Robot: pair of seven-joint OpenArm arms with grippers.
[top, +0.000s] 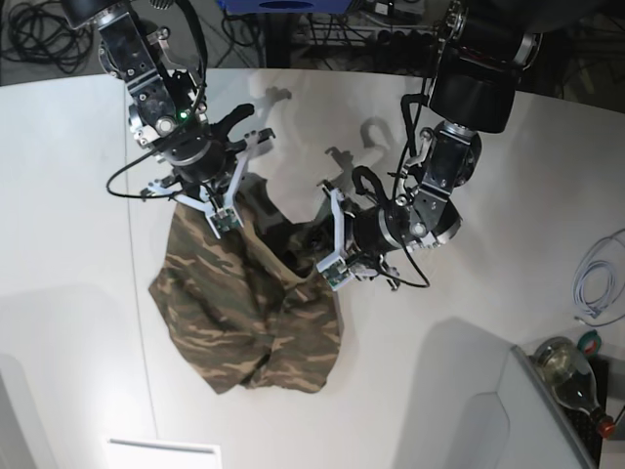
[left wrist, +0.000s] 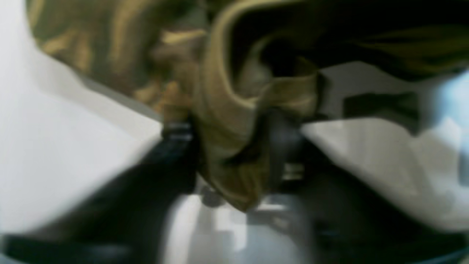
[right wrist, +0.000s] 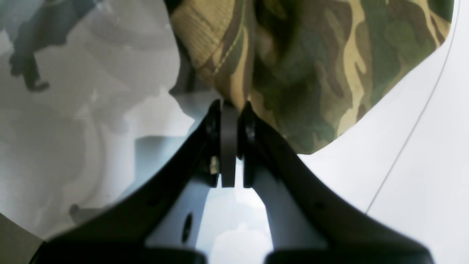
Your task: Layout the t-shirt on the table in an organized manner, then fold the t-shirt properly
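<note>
- T-shirt [top: 249, 303] and table [top: 78, 215] first, the table being the biggest thing in view; its white top fills the base view, and a thin dark seam line [right wrist: 410, 132] crosses it in the right wrist view
- camouflage t-shirt next in size; it hangs bunched between the two arms, its lower part heaped on the table toward 7 o'clock of the base view's centre, its top edges lifted at 10 o'clock and near the centre
- right gripper [top: 217, 195] at 10 o'clock of the base view; its jaws are clenched together with a fold of the t-shirt's edge [right wrist: 234, 73] pinched at their tips, the cloth spreading away beyond them
- left gripper [top: 337, 249] just right of the base view's centre; in the blurred left wrist view its jaws are closing around a rolled tan and olive bunch of the t-shirt [left wrist: 227, 121], cloth filling the gap between them
- glass bottle [top: 571, 371] at 4 o'clock, well apart from the t-shirt; a pale coiled cable [top: 598, 283] lies at 3 o'clock near the table's edge
</note>
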